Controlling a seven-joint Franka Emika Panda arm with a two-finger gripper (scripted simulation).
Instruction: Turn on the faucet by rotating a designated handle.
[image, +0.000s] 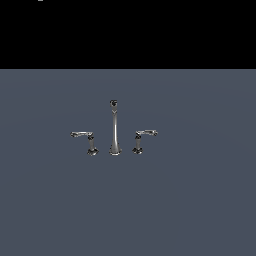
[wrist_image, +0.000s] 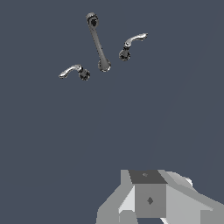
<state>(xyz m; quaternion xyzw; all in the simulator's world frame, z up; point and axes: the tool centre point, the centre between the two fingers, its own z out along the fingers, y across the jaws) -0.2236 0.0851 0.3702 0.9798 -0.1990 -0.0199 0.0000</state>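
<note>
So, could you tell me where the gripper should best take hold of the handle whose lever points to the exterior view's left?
Probably the handle is best gripped on its thin horizontal lever, near the free end away from the post. Coming from above looks safest, fingers either side of the bar, since the spout stands beside the post.

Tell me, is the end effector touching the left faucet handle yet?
Apart. The wrist view shows the end effector far from the handle, with bare floor between them.

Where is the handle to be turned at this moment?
In the exterior view the handle stands on the left of the tall spout, its lever pointing left; its twin stands on the spout's right.
</note>
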